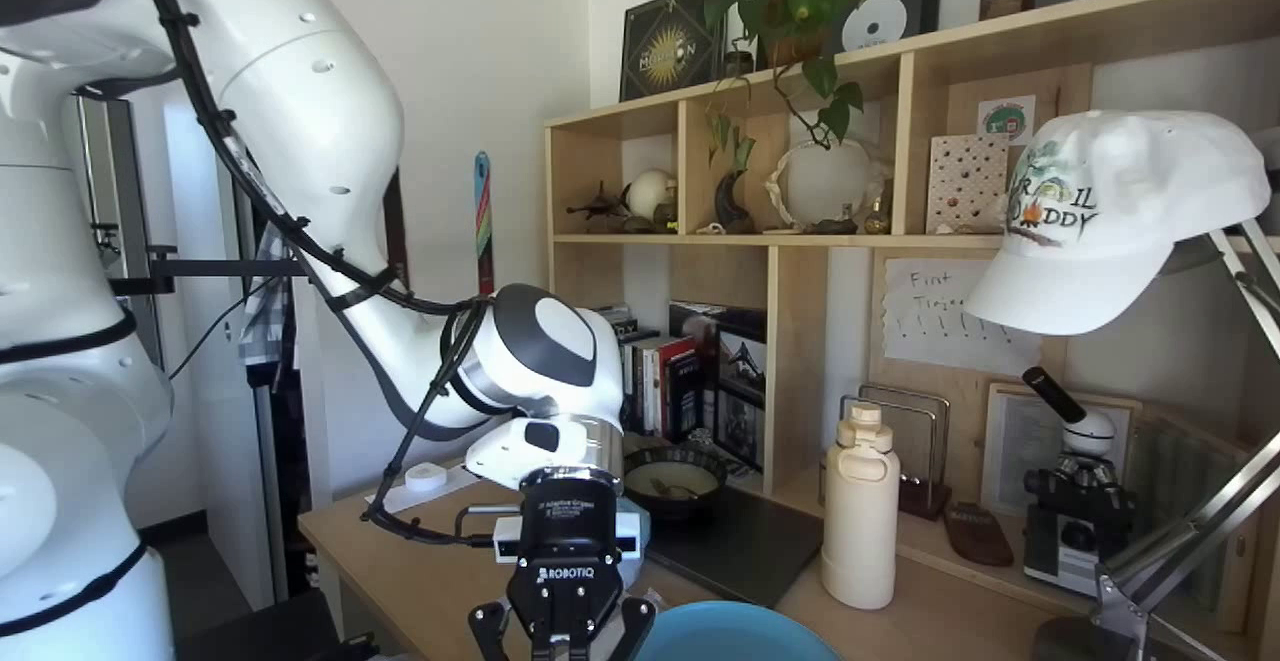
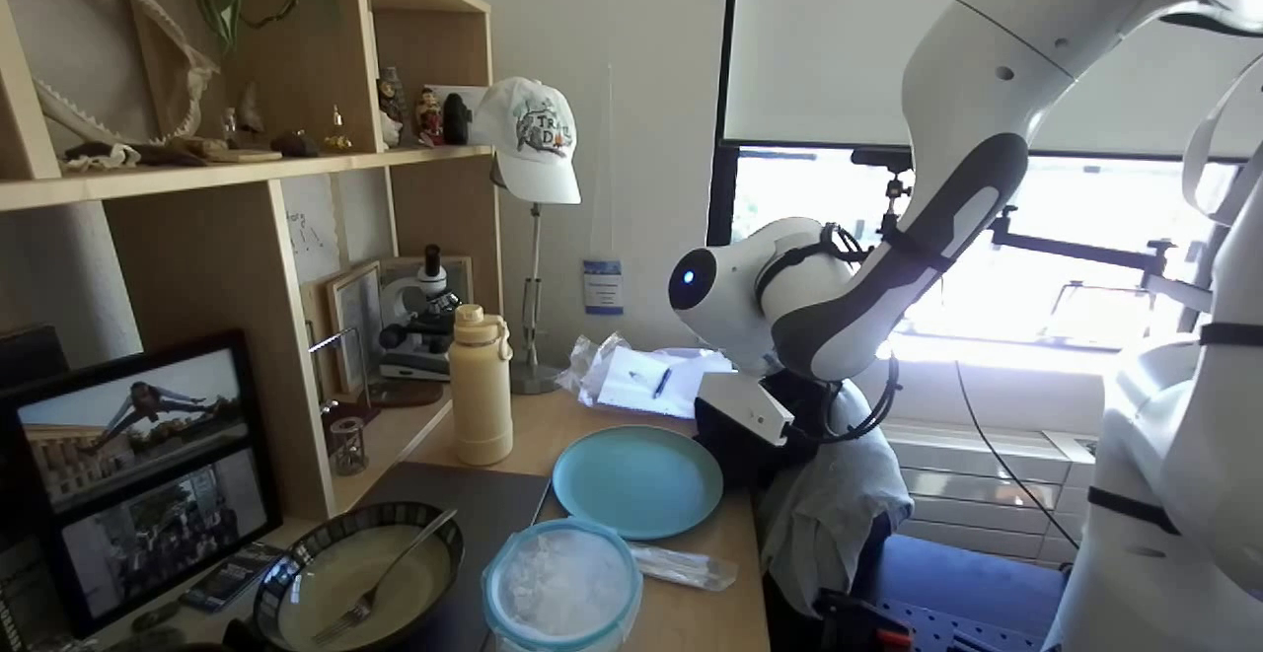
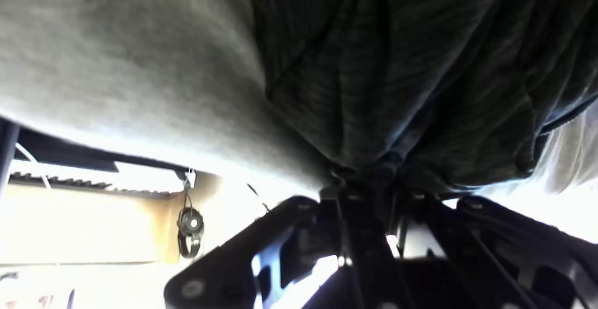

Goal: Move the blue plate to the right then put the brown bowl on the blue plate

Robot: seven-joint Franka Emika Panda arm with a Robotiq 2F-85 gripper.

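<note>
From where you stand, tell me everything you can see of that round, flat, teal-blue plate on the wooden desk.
The round, flat, teal-blue plate has a shallow raised rim and a smooth face, perhaps plastic or ceramic. It lies right side up on the pale wooden desk, near the desk's edge, with nothing resting on it. A clear, narrow plastic packet lies close to its rim; whether they touch, I can't tell. In an exterior view, only part of the plate shows.

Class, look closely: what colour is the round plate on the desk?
The plate is teal-blue; its upper face shows best in an exterior view.
</note>
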